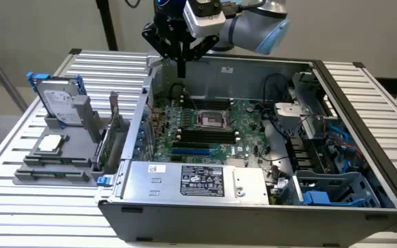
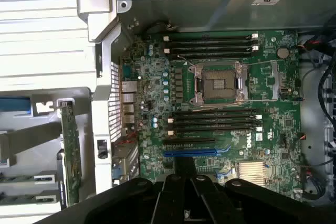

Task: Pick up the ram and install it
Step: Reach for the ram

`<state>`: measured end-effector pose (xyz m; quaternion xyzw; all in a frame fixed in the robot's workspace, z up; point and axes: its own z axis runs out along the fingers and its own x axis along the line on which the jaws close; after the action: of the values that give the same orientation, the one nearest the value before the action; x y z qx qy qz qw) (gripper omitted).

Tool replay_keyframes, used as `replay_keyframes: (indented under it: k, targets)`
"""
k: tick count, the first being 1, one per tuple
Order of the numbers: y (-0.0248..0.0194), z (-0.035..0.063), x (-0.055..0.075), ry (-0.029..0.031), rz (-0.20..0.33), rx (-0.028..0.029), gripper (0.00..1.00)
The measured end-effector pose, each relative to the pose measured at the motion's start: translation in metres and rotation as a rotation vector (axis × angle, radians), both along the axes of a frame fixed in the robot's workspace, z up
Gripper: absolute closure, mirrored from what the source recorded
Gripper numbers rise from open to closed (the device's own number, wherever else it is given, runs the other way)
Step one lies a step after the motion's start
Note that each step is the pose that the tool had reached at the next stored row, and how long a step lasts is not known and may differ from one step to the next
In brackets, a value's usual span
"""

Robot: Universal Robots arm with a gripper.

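- Black two-fingered tool (image 1: 182, 75) hangs from the grey-and-blue robot arm (image 1: 260, 26). It sits high over the far corner of the open dark-grey computer case (image 1: 254, 222), on the exterior view's left.
- Tool tips are pressed together into one narrow dark point and touch nothing.
- Wrist view looks straight down on the green motherboard (image 2: 273, 77). A square silver processor socket (image 2: 219, 85) sits mid-board, with long black memory slots (image 2: 212, 120) on two sides of it.
- Ram (image 2: 29, 178), a long narrow greenish stick, looks to lie in a long slot of the flat grey plastic holder (image 1: 54, 170). The holder rests on the white slatted bench (image 1: 19, 217), outside the case and well apart from the tool. The ram's detail is faint and its chips cannot be made out.
- Same holder carries three more things:
  - a silver hard drive with blue rails (image 1: 59, 101), upright at the back
  - a square silver processor chip (image 1: 50, 144), flat in the middle
  - a tall green expansion card (image 2: 71, 150), upright on the edge nearest the case
- Silver power supply box (image 1: 192, 181) with a black label lies along the case's near side.
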<state>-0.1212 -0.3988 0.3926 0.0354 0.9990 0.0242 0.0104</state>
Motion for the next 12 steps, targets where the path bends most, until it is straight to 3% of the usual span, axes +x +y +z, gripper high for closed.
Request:
replay_keyframes:
  k: [12]
  targets:
    - [0.0, 0.0, 0.0, 0.0, 0.0, 0.0, 0.89]
